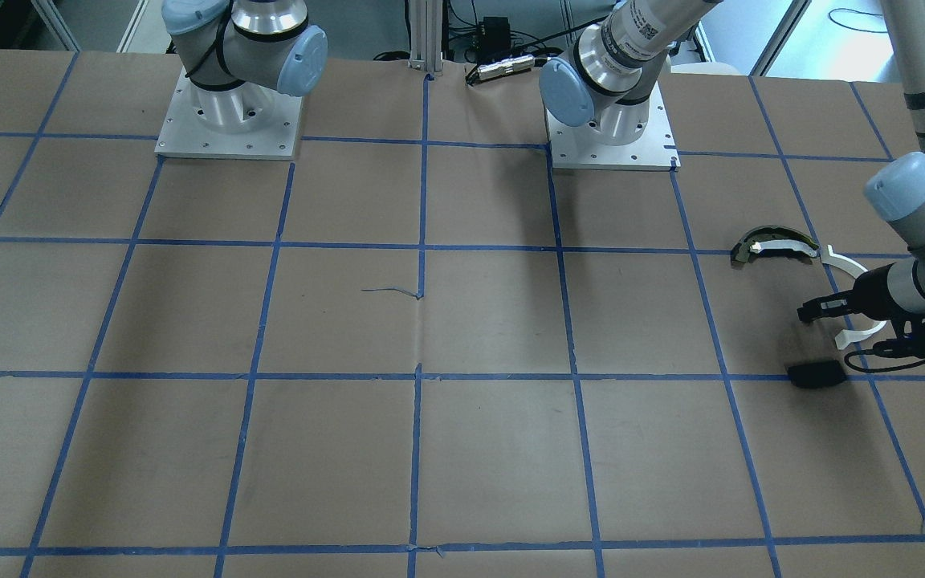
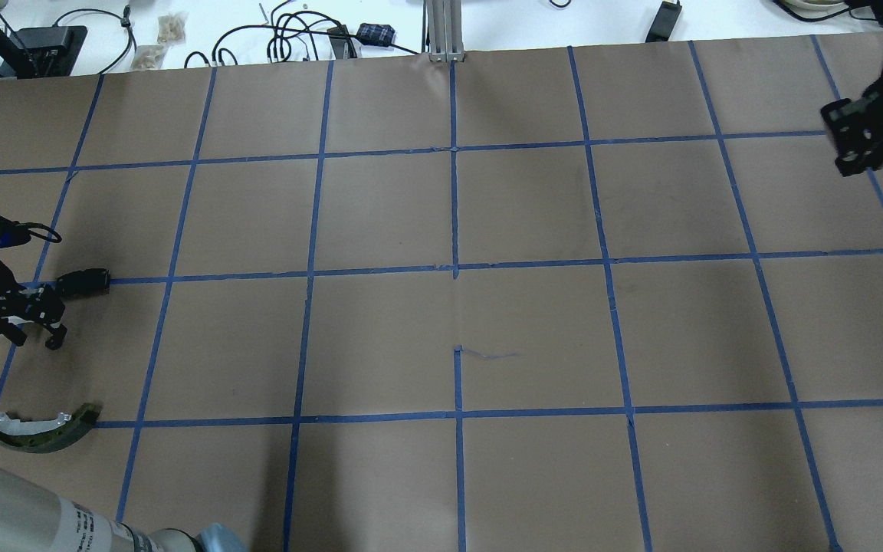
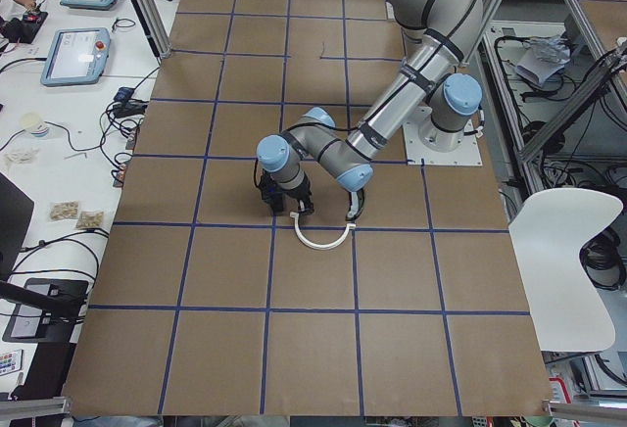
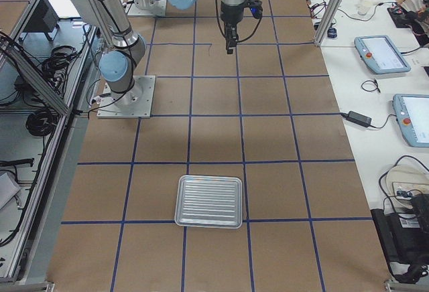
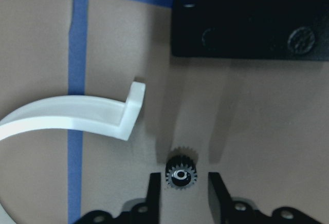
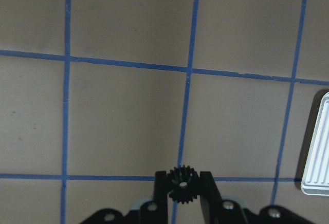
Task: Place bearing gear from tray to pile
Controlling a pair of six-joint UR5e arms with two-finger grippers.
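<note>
- Left tool [image 5: 184, 179] is standing apart around a bearing gear [image 5: 181, 171] lying on the counter [image 5: 257, 111] beside the white half-ring [image 5: 67, 113];
- Right tool [image 6: 183, 178] is clamping a second gear [image 6: 182, 184] near the tray [image 6: 316, 147]

Gear [image 5: 180, 173]: two, counting the other gear [image 6: 183, 183] seen in the right wrist view
White half-ring [image 5: 67, 113]: one
Curved olive-and-black piece [image 1: 776, 245]: one
Flat black plate [image 1: 816, 374]: one
Metal tray [image 4: 208, 201]: one
Robot arms: two, the left arm [image 3: 397, 94] and the right arm [image 4: 110, 17]
</note>
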